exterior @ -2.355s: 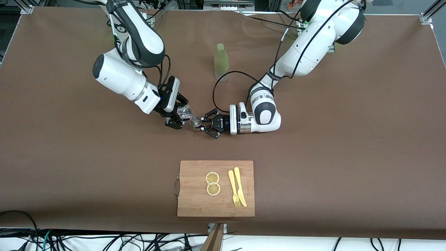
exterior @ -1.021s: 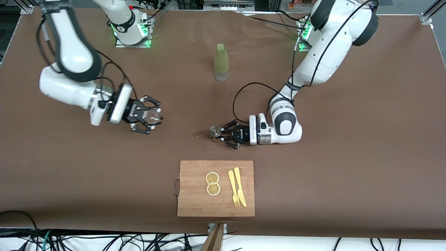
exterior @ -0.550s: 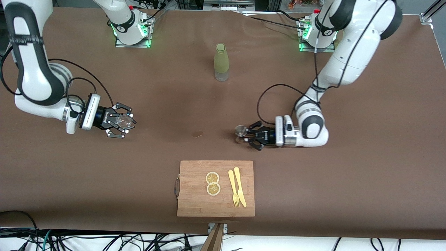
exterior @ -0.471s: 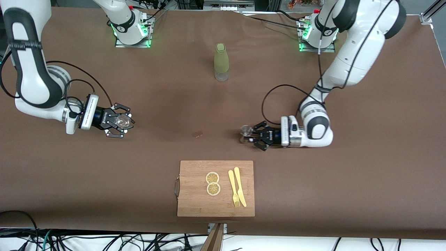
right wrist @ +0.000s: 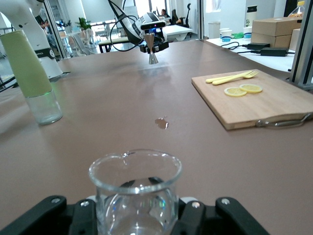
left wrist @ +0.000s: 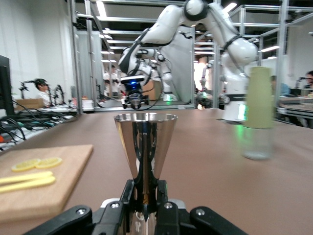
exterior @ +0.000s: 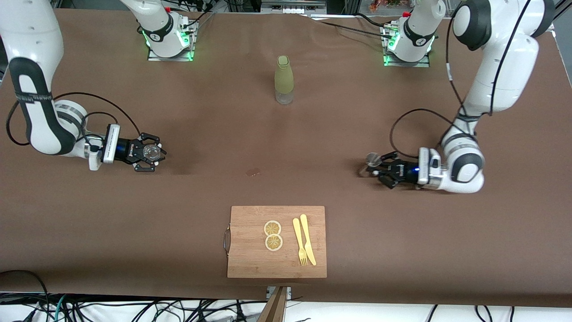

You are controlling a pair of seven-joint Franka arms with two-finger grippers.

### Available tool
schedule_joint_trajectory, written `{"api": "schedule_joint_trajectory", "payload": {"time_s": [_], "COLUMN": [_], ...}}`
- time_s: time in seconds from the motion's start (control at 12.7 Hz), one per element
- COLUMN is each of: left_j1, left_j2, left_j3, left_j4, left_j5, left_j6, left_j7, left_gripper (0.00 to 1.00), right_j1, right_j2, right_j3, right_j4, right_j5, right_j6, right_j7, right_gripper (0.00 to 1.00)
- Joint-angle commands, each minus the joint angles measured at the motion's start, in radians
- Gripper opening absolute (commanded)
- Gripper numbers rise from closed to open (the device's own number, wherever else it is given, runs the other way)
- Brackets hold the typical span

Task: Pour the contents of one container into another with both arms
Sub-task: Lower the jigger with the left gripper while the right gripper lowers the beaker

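Observation:
My left gripper is shut on a small metal jigger, held upright just over the table toward the left arm's end. In the left wrist view the jigger rises as a shiny cone, pinched at its narrow waist by the left gripper. My right gripper is shut on a clear glass beaker low over the table toward the right arm's end. In the right wrist view the beaker stands upright with its spout rim up, in the right gripper.
A bottle with a green sleeve stands mid-table near the bases. A wooden cutting board lies near the front edge with two lemon slices, a yellow fork and knife. A small wet spot marks the cloth.
Both arms have drawn apart from the table's middle toward their own ends, each carrying its vessel. The beaker, tilted over the jigger before, now stands upright.

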Motion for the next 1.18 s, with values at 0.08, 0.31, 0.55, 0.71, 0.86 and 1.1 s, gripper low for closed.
{"api": "schedule_joint_trajectory", "payload": {"time_s": [0.08, 0.31, 0.55, 0.71, 0.86, 1.1], "left_j1": [0.039, 0.067, 0.099, 0.115, 0.119, 0.133], "left_j2": [-0.037, -0.026, 0.011, 0.044, 0.063, 0.087], "left_j3": [0.152, 0.242, 0.275, 0.278, 0.277, 0.280], "left_j4": [-0.040, -0.042, -0.037, -0.033, -0.033, -0.030], "left_j5": [0.098, 0.119, 0.121, 0.134, 0.148, 0.148], "left_j6": [-0.116, -0.173, -0.230, -0.248, -0.270, -0.270], "left_j7": [0.104, 0.164, 0.230, 0.293, 0.336, 0.374], "left_gripper": [0.00, 0.00, 0.00, 0.00, 0.00, 0.00], "right_j1": [-0.031, -0.034, -0.040, -0.042, -0.044, -0.045], "right_j2": [0.119, 0.244, 0.293, 0.307, 0.319, 0.316], "right_j3": [-0.007, -0.007, -0.007, -0.005, -0.007, -0.007], "right_j4": [0.080, 0.194, 0.233, 0.234, 0.236, 0.231], "right_j5": [0.031, 0.079, 0.097, 0.096, 0.096, 0.094], "right_j6": [-0.046, -0.085, -0.104, -0.104, -0.101, -0.096], "right_j7": [-0.100, -0.156, -0.183, -0.188, -0.212, -0.211], "right_gripper": [0.21, 0.21, 0.21, 0.27, 0.27, 1.00]}}
